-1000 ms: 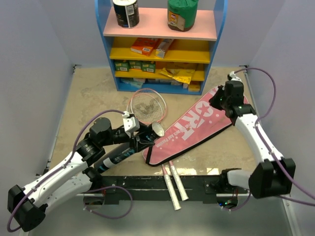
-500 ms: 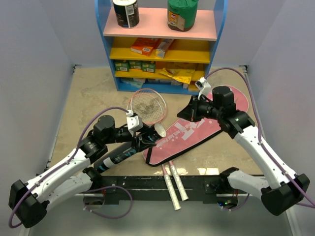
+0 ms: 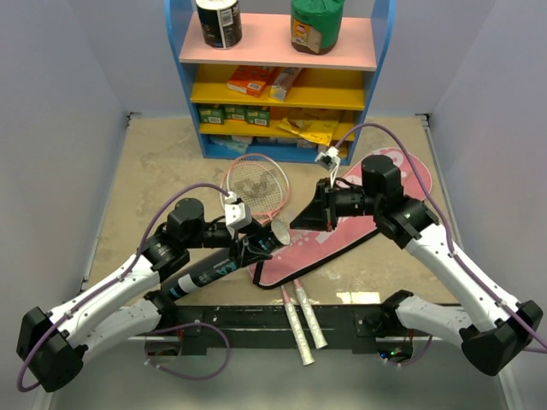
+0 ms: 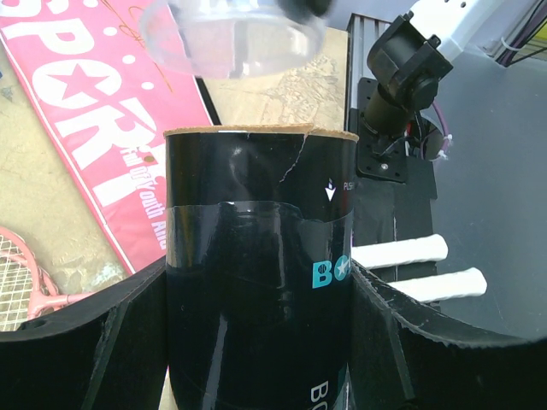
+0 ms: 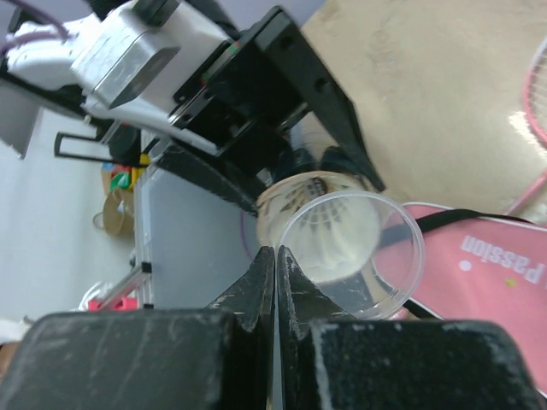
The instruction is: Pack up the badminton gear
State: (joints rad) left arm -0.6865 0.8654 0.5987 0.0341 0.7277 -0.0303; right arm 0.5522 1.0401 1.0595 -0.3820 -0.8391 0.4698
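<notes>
My left gripper (image 3: 246,248) grips the long black tube (image 3: 201,272), which lies tilted with its open end up and to the right. In the left wrist view my left gripper (image 4: 256,272) clamps the tube (image 4: 256,213) from both sides. My right gripper (image 3: 297,220) is shut on the rim of a clear plastic cap (image 5: 355,256) and holds it just off the tube mouth (image 5: 308,192), where white shuttlecocks show. The pink bag (image 3: 350,224) lies under the right arm. Two overlapping pink racket heads lie behind it. Two white handles (image 3: 301,326) stick out at the near edge.
The blue-yellow shelf unit (image 3: 278,85) with boxes and two jars stands at the back. A black rail (image 3: 256,314) runs along the near edge between the arm bases. Grey walls close in both sides. Bare tabletop (image 3: 162,162) lies at the left back.
My right arm has swung left from the far end of the pink bag to the tube mouth. My left arm with the tube has shifted slightly.
</notes>
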